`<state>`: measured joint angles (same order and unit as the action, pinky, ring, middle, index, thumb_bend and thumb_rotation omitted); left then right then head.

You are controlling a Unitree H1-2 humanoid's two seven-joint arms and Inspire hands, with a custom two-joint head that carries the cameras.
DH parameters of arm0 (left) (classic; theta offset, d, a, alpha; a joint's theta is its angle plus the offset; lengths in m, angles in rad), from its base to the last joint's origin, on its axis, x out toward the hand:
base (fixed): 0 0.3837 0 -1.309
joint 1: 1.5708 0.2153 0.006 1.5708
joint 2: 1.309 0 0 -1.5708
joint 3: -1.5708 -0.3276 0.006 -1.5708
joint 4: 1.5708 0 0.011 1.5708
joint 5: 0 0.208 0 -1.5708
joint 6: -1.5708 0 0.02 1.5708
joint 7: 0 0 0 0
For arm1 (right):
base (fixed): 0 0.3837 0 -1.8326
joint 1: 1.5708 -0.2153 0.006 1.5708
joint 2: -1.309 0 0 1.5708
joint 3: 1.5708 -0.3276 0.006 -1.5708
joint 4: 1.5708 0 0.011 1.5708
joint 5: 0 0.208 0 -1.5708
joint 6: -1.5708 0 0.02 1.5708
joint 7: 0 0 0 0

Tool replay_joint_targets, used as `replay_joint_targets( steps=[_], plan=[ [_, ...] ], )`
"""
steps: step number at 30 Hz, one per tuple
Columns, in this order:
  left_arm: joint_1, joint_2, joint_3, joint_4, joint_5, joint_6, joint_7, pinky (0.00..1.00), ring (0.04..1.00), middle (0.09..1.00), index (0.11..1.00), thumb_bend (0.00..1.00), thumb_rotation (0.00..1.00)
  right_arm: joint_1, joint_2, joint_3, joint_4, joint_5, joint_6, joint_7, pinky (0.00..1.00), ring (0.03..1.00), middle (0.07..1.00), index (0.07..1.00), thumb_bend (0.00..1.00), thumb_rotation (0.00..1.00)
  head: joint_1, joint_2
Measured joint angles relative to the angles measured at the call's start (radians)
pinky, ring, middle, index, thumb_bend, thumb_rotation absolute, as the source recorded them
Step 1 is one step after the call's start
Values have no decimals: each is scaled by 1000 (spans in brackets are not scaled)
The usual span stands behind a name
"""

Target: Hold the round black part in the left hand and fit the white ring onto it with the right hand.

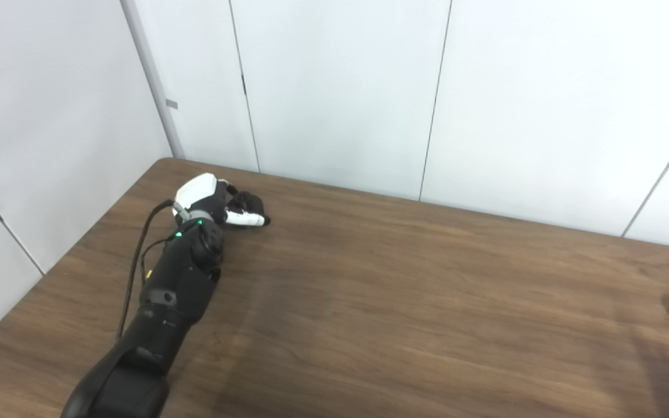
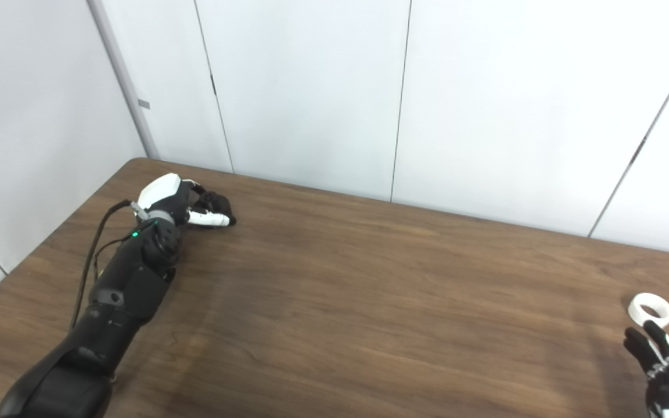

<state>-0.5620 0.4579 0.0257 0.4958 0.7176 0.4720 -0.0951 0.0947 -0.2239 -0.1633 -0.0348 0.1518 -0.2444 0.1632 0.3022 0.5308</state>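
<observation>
My left arm [image 1: 160, 302] in glossy black shells, two small green lights near the wrist, thin black cable looping along its nine o'clock side, my left hand [image 1: 218, 203] white-backed with black-and-white fingers, my right hand [image 2: 662, 371] black, white-flecked fingers

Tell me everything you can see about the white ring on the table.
The white ring is a small, smooth, matte band that looks like plastic, with an open round centre through which the table shows. It lies flat on the brown wooden table, near its right edge, far from the left robot hand. The right robot hand is just in front of it with fingers spread; one fingertip reaches the ring's near rim, though actual contact cannot be confirmed. The ring is not lifted or fitted onto anything.
</observation>
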Motion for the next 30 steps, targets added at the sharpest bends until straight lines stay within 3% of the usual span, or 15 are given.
replay_joint_targets(
  steps=[30],
  plan=[
    [0, -3, -2, 0, 35, 0, -1, 965, 956, 910, 750, 870, 300, 1, 0, -1, -1, 4, 1, -5, 1000, 918, 902, 939, 626, 939, 9, 8]
  ],
)
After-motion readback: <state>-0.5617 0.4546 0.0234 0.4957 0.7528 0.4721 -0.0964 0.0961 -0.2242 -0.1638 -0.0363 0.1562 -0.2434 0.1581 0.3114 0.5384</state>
